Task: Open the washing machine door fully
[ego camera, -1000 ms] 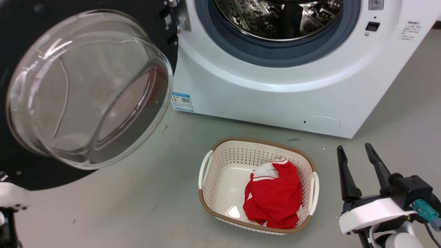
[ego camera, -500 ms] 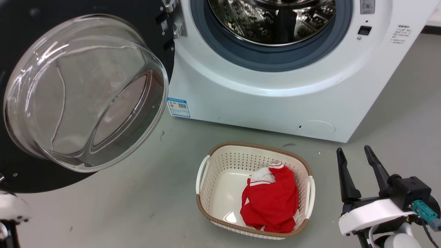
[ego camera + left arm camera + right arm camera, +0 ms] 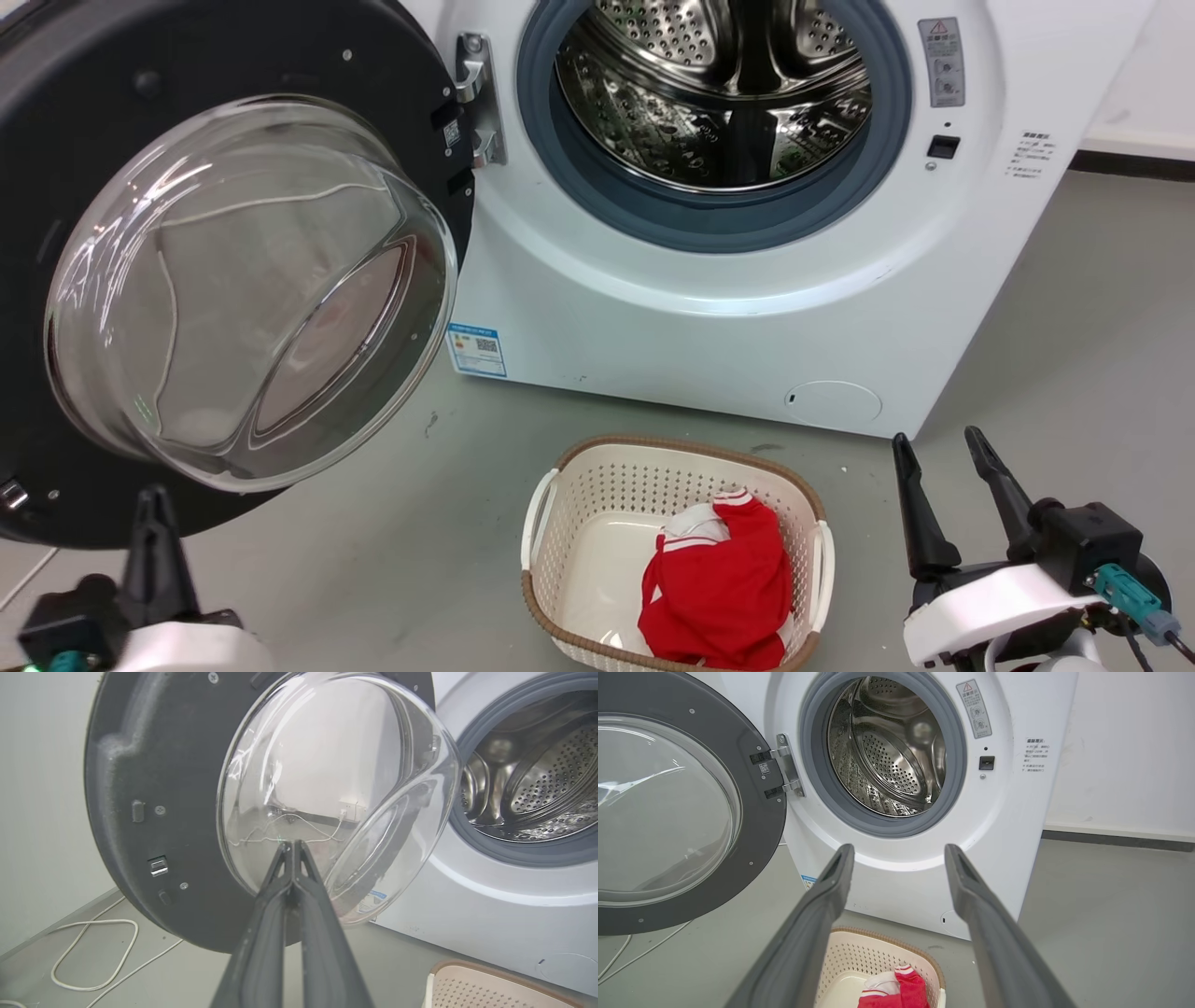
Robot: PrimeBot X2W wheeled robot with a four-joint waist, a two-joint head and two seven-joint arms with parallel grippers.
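Changed: head cam has tilted up vs 1 s ago. Whole pic shifts and more drum (image 3: 719, 93) shows. That's the cam moving, not the things.
Door vs before: the washing machine door (image 3: 243, 280) sits at the same angle to its hinge (image 3: 476, 103) in all head pics, no visible swing.
L arm: left gripper (image 3: 154, 509) now shows at lower left, where only a pale bit of forearm showed before.
L claw: fingers pressed together, nothing between them. Tips in front of the door's lower black rim, not touching it. In the wrist view (image 3: 292, 844) the tips point at the glass bowl.
R claw: right gripper (image 3: 938, 439) has fingers spread and empty, parked lower right, well apart from the door.
Door loc: hangs off the left side of the washing machine (image 3: 709, 308), clear of the drum mouth.
Door facing: inner face and bowl bulge out toward the robot. R wrist view sees it almost round, so it's swung well past square with the front.
Axis: door is round, so no real long axis. Hinge line is upright; bowl axis runs roughly level, out from the front.
Meaning (my read): no push in progress, door looks at or near full open. Any travel left: can't tell.
Nearby: basket (image 3: 560, 485) with red garment (image 3: 719, 588) on the floor in front, not in the door's way.
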